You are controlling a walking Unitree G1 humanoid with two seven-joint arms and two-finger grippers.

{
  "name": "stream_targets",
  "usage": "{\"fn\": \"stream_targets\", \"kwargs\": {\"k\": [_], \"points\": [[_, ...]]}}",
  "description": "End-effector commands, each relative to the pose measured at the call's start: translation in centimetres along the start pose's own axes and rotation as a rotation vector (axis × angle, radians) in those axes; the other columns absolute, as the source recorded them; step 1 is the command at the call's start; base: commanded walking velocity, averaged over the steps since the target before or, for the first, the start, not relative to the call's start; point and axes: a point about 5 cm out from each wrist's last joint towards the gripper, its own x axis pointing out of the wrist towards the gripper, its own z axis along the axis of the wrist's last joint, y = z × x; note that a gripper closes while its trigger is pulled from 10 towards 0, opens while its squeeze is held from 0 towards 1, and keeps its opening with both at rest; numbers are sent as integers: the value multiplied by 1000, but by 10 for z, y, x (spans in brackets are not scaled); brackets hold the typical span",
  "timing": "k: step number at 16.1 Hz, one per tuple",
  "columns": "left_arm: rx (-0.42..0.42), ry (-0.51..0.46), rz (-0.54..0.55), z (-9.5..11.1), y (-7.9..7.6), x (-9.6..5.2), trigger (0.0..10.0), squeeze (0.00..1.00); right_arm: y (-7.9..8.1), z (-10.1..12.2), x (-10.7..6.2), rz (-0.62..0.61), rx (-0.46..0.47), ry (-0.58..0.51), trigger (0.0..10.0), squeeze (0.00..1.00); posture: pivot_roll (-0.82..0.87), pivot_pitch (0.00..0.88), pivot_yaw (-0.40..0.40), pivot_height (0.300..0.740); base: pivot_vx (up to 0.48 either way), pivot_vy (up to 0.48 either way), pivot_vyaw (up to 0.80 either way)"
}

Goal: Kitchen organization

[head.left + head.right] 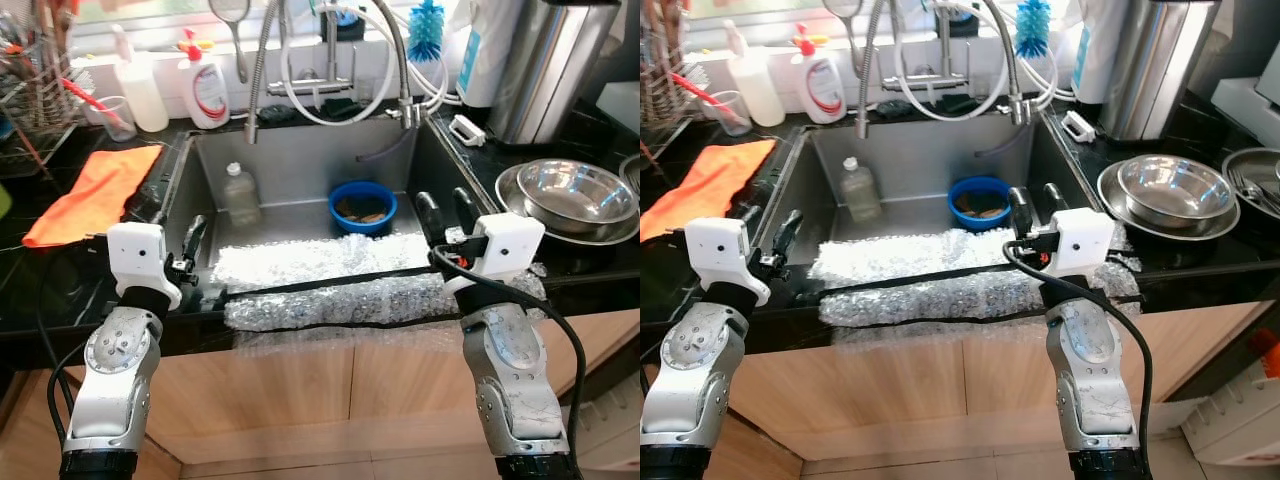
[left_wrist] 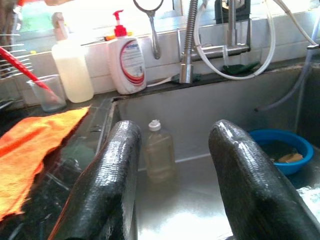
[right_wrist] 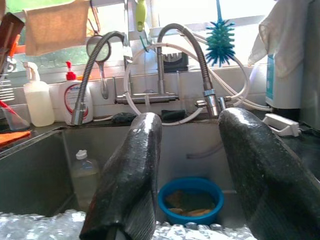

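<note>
Sink station inspected; both grippers held spread and empty.

One orange cloth [image 1: 95,190] is noted on the counter at left. The left gripper [image 1: 186,258] is spread beside one clear bottle [image 1: 240,194] in the sink [image 1: 300,160]. One blue bowl [image 1: 362,206] is seen behind one bubble-wrap sheet [image 1: 330,285]. The right gripper [image 1: 446,213] is spread; two steel bowls [image 1: 575,200] are stacked rightward.

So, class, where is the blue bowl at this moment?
The blue bowl sits on the sink floor, toward its back right, right of the clear plastic bottle and just behind the bubble wrap.
</note>
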Motion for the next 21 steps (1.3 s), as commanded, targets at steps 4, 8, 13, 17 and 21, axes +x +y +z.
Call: {"fn": "stream_targets", "kwargs": {"k": [4, 8, 13, 17, 21], "points": [[30, -1, -10, 2, 0, 3, 10000, 0, -2, 2, 3, -7, -2, -2, 10000, 0, -99, 0, 62, 740, 0, -80, 0], [27, -3, -11, 2, -1, 4, 10000, 0, -2, 1, 4, -6, -7, 2, 10000, 0, -95, 0, 62, 740, 180, -391, 0], [12, -5, -8, 2, -1, 4, 10000, 0, -2, -1, 4, -7, -4, 8, 10000, 0, -94, 0, 61, 740, 48, -185, 0], [6, -1, -4, 2, 0, 3, 10000, 0, -2, -2, 4, -4, 2, 16, 10000, 0, -91, 0, 57, 740, 0, 0, 0], [2, 3, -3, 2, 1, 4, 10000, 0, -1, -2, 4, 0, 1, 17, 10000, 0, -95, 0, 57, 740, 0, 0, 0]]}}
